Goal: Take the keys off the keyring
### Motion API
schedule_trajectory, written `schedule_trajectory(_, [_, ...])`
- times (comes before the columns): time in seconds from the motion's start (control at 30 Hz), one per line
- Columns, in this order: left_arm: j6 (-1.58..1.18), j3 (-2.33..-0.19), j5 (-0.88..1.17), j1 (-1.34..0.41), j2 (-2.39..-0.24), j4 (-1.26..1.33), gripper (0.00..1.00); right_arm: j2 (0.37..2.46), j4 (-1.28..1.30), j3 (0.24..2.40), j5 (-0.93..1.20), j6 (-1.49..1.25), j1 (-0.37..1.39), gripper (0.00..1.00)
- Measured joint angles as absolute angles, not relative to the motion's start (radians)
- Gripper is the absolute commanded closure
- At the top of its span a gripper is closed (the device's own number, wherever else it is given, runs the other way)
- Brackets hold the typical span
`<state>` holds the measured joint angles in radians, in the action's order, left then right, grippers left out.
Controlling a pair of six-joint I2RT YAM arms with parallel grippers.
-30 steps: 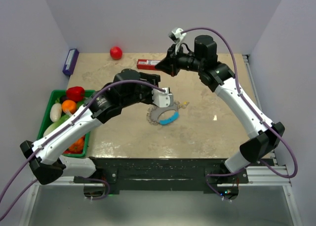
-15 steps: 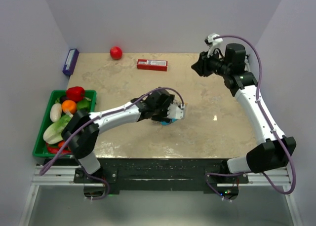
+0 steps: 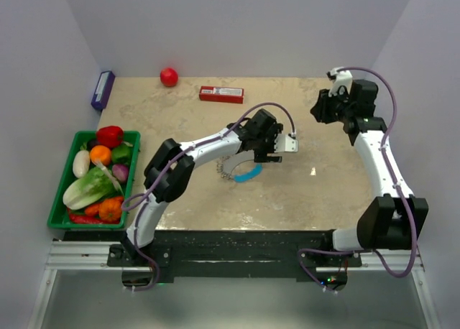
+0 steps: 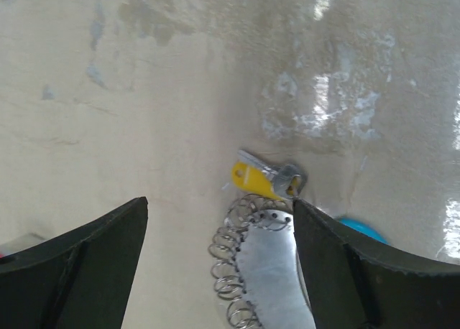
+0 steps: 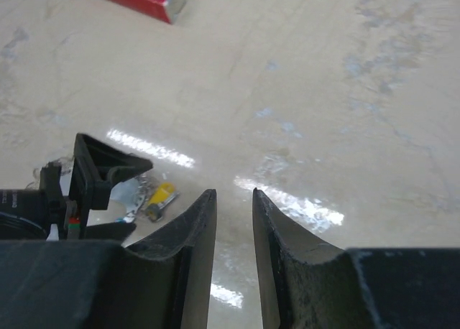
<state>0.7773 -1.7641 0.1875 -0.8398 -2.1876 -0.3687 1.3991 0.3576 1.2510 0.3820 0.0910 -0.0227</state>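
From above, the keyring (image 3: 239, 172) lies mid-way across the surface (image 3: 165, 121) by the left end effector (image 3: 273, 151), well apart from the green basket (image 3: 54, 212) heaped with vegetables (image 3: 86, 189). The left wrist view shows that end effector spread and empty over the key (image 4: 249, 179), which looks small and stiff and is probably best pinched by its yellow head while the flat, rigid keyring is pinned. The right wrist view shows the right end effector (image 5: 233, 196) slightly parted, holding nothing.

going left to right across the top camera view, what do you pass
basket → red ball → red box → left tool → right tool
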Motion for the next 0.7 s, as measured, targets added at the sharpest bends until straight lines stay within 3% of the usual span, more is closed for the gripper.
schedule_trajectory(0.27, [0.766, -1.78, 0.256, -0.84, -2.226, -0.486, 0.26, 1.316, 0.313, 1.196, 0.382, 0.085, -0.093, 0.69])
schedule_trajectory(0.37, [0.762, -1.807, 0.256, -0.841, -2.233, -0.501, 0.37, 1.294, 0.3, 1.185, 0.39, 0.078, -0.093, 0.7])
schedule_trajectory(0.7, [0.759, -1.829, 0.226, -0.841, -2.271, -0.537, 0.36, 1.289, 0.282, 1.172, 0.414, 0.062, -0.093, 0.7])
